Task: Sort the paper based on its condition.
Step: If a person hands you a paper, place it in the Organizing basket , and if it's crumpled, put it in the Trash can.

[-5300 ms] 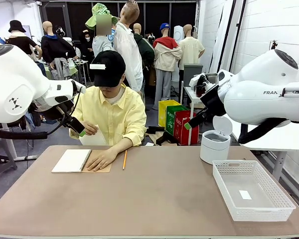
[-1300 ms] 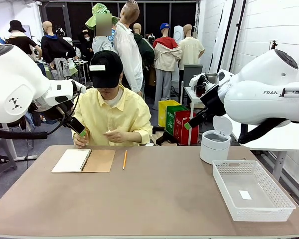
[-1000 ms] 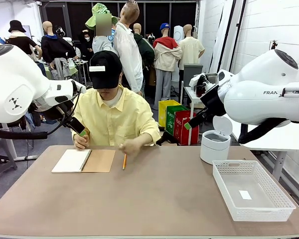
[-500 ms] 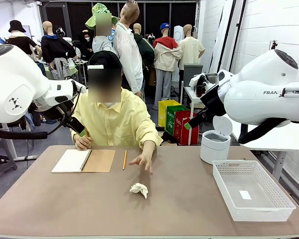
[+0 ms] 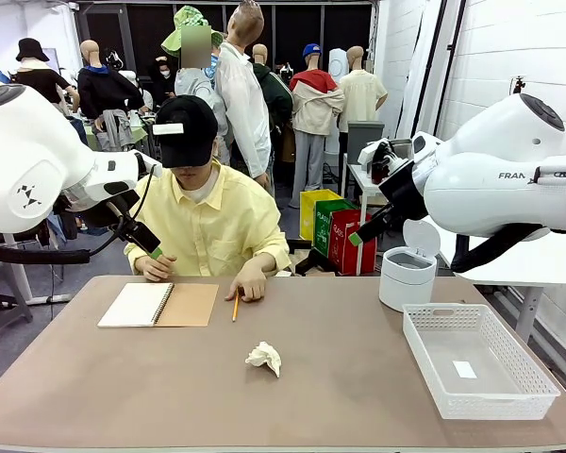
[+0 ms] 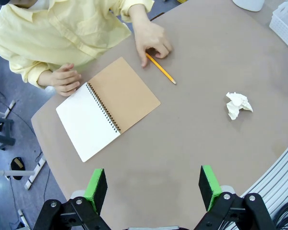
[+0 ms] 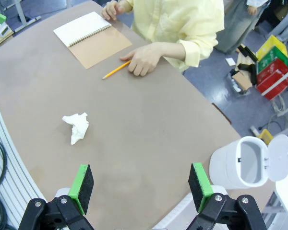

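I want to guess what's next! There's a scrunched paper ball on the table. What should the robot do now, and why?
Probably lower the right gripper toward the crumpled paper. Its fingers are open and empty, the paper lies alone mid-table, apart from the person's hand, and the open white bin stands on that arm's side.

I see the paper (image 5: 263, 358) as plain white against the dull brown table (image 5: 340, 406). The notebook (image 5: 158, 305) shows a white page and a kraft-brown cover, the pencil (image 5: 235, 303) is yellow, the basket (image 5: 495, 406) is white lattice, and the person's shirt (image 5: 212, 231) is pale yellow. My left gripper (image 6: 153, 187) has green pads (image 6: 96, 186).
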`<state>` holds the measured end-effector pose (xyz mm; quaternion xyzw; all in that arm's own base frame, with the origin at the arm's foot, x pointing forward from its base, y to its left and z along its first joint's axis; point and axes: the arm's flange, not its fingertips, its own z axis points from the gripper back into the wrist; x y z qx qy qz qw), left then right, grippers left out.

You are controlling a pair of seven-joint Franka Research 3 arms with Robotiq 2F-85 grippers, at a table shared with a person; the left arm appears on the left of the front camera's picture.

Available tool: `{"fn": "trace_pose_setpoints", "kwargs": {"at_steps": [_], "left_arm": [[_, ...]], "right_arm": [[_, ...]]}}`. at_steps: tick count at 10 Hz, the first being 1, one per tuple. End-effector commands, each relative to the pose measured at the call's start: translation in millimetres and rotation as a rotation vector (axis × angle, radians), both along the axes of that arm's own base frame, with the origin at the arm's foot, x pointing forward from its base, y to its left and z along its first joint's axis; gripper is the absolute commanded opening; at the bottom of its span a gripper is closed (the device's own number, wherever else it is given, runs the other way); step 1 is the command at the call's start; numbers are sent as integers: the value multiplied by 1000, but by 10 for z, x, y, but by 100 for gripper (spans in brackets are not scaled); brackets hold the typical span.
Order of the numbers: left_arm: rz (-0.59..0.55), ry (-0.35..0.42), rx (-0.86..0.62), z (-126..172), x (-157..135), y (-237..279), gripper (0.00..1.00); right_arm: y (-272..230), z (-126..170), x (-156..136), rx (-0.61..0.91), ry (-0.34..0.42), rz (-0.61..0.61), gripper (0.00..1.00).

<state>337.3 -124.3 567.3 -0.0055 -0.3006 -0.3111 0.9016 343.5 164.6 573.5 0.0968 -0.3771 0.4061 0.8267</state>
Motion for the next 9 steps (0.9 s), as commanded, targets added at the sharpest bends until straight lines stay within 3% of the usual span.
{"fn": "trace_pose_setpoints", "kwargs": {"at_steps": [1,4,9], "left_arm": [[-1,-2,2,4,-1,2,100],[-1,-2,2,4,-1,2,100],[-1,-2,2,4,-1,2,100]], "right_arm": [[-3,-5,-1,-2,4,2,100],[49,8,33,-10,7,22,100],[613,78,356,-174,49,173,100]]}}
